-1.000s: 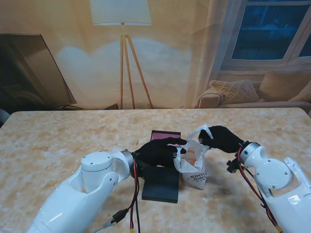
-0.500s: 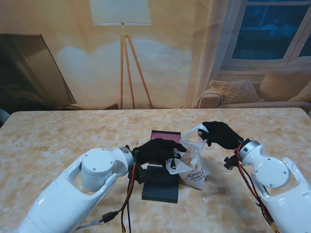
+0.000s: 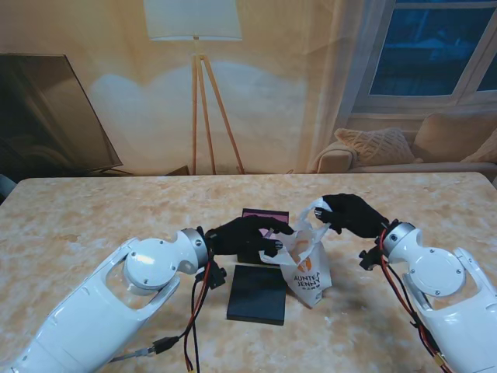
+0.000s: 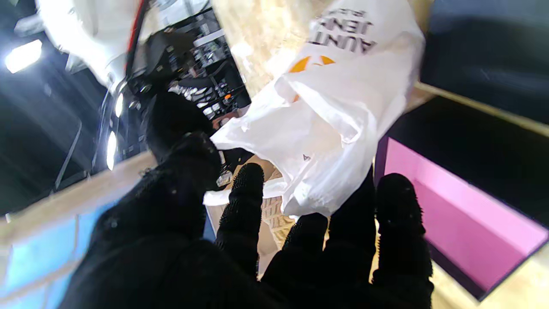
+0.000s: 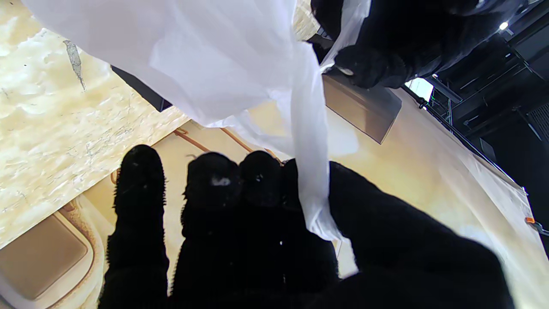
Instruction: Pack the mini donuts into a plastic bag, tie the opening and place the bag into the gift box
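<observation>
2 gloved hands work the white plastic bag at its mouth: the left hand is open by one edge, the right hand clamps a handle strip. It hangs between them, just right of the pink-lined gift box and black lid.

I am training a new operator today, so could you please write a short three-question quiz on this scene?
1. True or false: both hands hold the plastic bag.
2. Which hand pinches a bag handle between thumb and fingers: A) left hand, B) right hand?
3. Fill in: the open gift box has a ____ lining.

Key: 1 false; 2 B, clear in the right wrist view, where the handle runs between thumb and fingers; 3 pink.
</observation>
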### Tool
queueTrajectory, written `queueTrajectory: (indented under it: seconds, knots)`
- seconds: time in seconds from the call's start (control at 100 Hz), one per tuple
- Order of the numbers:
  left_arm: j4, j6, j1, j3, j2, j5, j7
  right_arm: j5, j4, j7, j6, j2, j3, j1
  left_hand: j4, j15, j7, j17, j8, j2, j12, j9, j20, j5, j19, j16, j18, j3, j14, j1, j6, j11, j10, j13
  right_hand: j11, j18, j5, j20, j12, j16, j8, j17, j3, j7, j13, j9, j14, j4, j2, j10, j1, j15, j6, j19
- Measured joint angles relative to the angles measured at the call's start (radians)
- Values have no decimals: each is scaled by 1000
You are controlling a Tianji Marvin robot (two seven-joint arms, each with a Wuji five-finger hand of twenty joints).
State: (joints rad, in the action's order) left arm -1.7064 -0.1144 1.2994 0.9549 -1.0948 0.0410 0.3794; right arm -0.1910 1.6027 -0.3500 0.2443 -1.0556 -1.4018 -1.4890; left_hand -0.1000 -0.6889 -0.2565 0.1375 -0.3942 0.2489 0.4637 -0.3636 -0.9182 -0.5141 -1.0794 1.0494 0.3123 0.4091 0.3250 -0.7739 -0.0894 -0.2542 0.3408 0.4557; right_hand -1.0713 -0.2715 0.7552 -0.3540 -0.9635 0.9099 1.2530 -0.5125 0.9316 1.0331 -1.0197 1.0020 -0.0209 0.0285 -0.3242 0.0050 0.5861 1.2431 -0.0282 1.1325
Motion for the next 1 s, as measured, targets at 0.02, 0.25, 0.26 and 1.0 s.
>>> queueTrajectory:
  seconds: [0.02, 0.25, 0.26, 1.0]
  knots:
    - [2, 18, -2, -4, 1, 34, -2, 1, 0, -1, 0, 0, 0, 0, 0, 19, 9, -4, 0, -12, -16, 0, 0, 0, 13, -25, 0, -24, 4, -1, 0, 12, 0, -6, 0, 0, 3, 0, 0, 0, 0, -6, 0, 0, 0, 6, 0, 0, 0, 0, 0, 0, 0, 0]
    - [4, 37, -7, -6, 13, 126, -6, 21, -1, -1, -4, 1, 0, 5, 12, 199, 34, -13, 24, -77, -115, 12, 62, 5, 105, -220, 17, -147, 34, -54, 1, 75, 1, -4, -3, 4, 16, 0, 0, 2, 2, -15, 0, 0, -13, 28, -1, 18, -1, -10, 0, 1, 1, 0]
    - [4, 38, -7, -5, 13, 131, -7, 21, -1, -1, -4, 0, 0, 6, 12, 199, 36, -13, 25, -77, -117, 12, 63, 17, 106, -222, 18, -147, 34, -55, 1, 75, 1, -4, -3, 7, 17, 0, 0, 2, 3, -15, 0, 0, -13, 28, -1, 18, -1, -10, 0, 1, 1, 0]
    - [17, 74, 139, 172, 2, 338, -171, 52, -2, -10, -38, -2, -2, 8, 22, -223, 94, 119, 64, -98, 155, -102, -11, 49, -160, 73, 17, -97, -7, -137, -154, -192, 39, 171, -11, 13, 32, 0, 2, 12, 4, -29, -1, 0, -43, 59, -1, 43, -10, -12, 0, 1, 11, 6]
